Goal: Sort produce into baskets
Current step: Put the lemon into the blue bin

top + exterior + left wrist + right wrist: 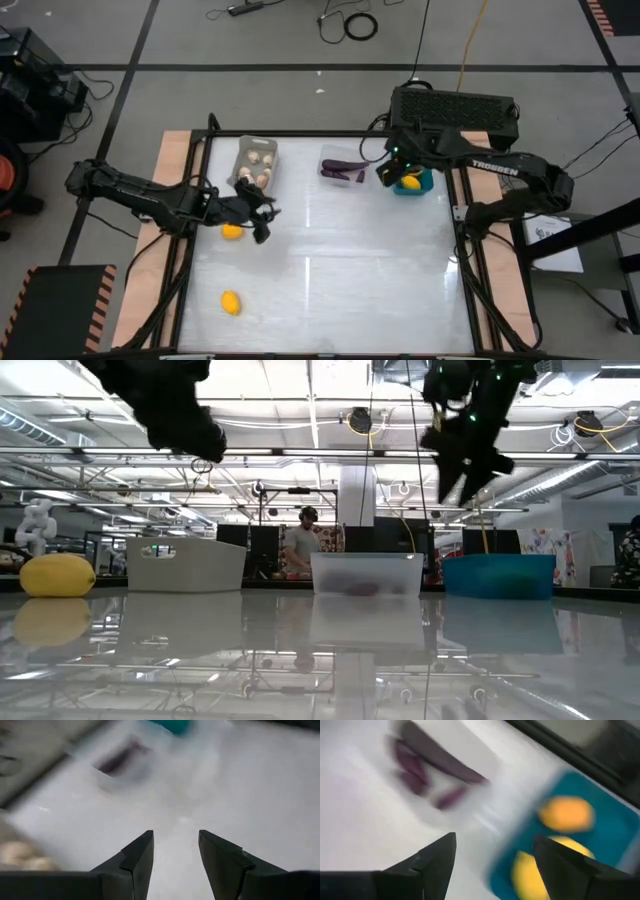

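Observation:
My left gripper [262, 222] [175, 835] is open and empty above the table, just right of a yellow fruit [232, 231] [57, 574] lying on the table. A second yellow fruit [231, 302] lies nearer the front edge. The grey basket [255, 163] holds whitish mushroom pieces. The clear basket [345, 167] [440, 775] holds purple eggplant pieces. The teal basket [413, 183] [600, 820] holds yellow fruits [566, 814]. My right gripper [388, 172] [495, 837] is open and empty, raised above the gap between the clear and teal baskets.
A black vented box [455, 108] stands behind the teal basket at the table's far right. The three baskets stand in a row along the far side [366, 573]. Wooden rails [170, 200] run along the left and right edges. A person [303, 545] stands far behind the table.

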`<act>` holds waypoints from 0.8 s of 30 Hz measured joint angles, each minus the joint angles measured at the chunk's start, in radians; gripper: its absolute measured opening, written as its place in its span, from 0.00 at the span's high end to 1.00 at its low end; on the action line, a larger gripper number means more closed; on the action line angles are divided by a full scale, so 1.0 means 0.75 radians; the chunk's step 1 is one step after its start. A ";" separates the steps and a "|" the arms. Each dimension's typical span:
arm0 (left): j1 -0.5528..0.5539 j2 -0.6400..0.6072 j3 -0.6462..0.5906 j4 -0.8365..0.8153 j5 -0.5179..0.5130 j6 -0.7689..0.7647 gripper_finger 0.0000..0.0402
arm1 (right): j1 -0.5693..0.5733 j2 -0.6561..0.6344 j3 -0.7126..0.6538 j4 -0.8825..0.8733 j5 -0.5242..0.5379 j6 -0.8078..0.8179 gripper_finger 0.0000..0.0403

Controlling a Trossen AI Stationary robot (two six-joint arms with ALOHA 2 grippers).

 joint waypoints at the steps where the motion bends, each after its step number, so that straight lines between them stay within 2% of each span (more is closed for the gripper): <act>1: 0.000 0.000 0.000 -0.020 0.080 0.017 0.59 | 0.044 0.000 0.000 0.056 0.000 0.009 0.37; 6: -0.001 -0.016 0.000 -0.198 0.406 0.040 0.59 | 0.310 0.055 0.001 0.495 0.015 0.007 0.37; 9: -0.002 -0.033 0.000 -0.380 0.509 -0.058 0.59 | 0.471 0.165 0.001 0.818 0.050 -0.051 0.37; 13: -0.002 -0.060 0.000 -0.691 0.483 -0.246 0.59 | 0.636 0.389 0.001 1.287 0.044 -0.143 0.37; 18: -0.001 -0.081 0.000 -1.002 0.395 -0.356 0.59 | 0.790 0.765 0.050 1.944 -0.113 -0.206 0.37; 20: -0.001 -0.080 0.000 -1.059 0.399 -0.370 0.59 | 0.845 0.913 0.153 2.014 -0.136 -0.238 0.37; 24: -0.001 -0.081 0.000 -1.094 0.437 -0.424 0.59 | 0.923 1.180 0.481 1.866 -0.071 -0.189 0.37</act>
